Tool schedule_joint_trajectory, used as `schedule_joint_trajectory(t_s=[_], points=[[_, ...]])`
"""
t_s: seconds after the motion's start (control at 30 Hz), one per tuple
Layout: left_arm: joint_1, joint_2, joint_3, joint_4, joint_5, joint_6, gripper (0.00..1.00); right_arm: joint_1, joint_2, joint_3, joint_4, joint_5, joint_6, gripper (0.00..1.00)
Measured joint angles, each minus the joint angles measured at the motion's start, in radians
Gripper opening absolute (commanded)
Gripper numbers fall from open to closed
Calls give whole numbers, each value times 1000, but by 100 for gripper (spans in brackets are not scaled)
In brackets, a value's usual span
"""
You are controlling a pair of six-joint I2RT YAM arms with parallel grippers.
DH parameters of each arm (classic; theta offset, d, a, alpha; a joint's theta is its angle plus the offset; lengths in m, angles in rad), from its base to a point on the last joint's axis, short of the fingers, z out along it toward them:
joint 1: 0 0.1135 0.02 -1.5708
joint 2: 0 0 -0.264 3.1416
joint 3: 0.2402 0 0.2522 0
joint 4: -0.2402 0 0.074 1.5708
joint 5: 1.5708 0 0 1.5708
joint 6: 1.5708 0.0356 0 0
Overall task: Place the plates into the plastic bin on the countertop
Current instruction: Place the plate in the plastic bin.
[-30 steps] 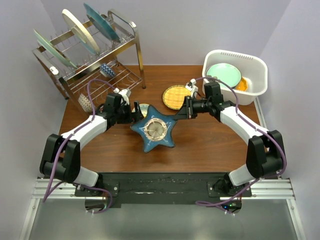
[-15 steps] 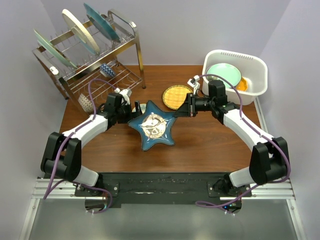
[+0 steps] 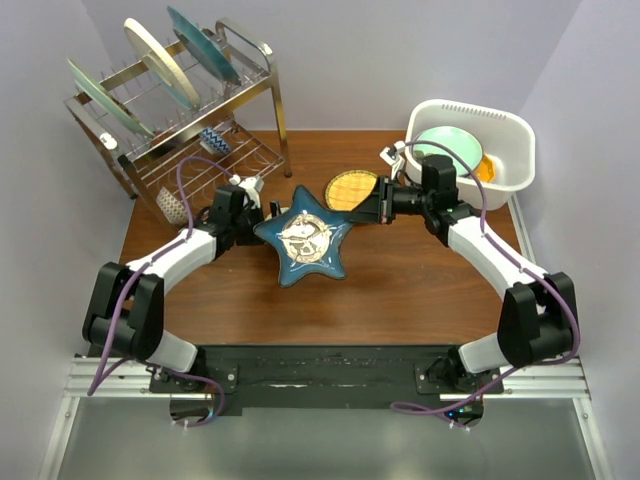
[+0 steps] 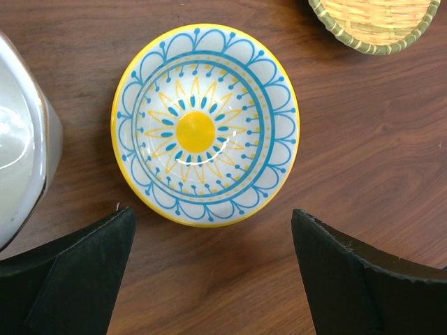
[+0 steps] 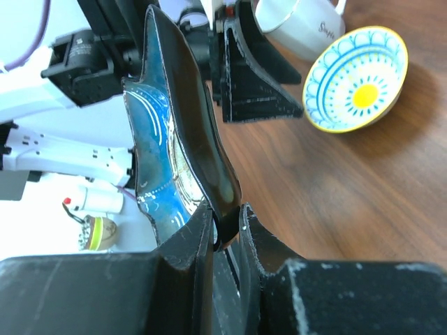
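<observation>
Top external, dark-blue star-shaped plate (image 3: 308, 242), patterned centre

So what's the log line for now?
right fingers shut on star plate | left fingers open by bowl | mint plate in bin

Lab mock-kitchen: enclosure walls (image 3: 420, 50), dish rack (image 3: 180, 110)

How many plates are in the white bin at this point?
2: a mint green plate on top and an orange plate peeking out at its right edge; more may lie hidden beneath.
</observation>
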Motion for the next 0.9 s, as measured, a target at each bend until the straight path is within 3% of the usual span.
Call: schedule_joint_trajectory(t_s=[0.4,0.9], points=[[0,8,0,22,17,1,98,-63,88,45,55,57,68,0],[0,7,0,22,25,4,98,-169,306,93,267,153,286,0]])
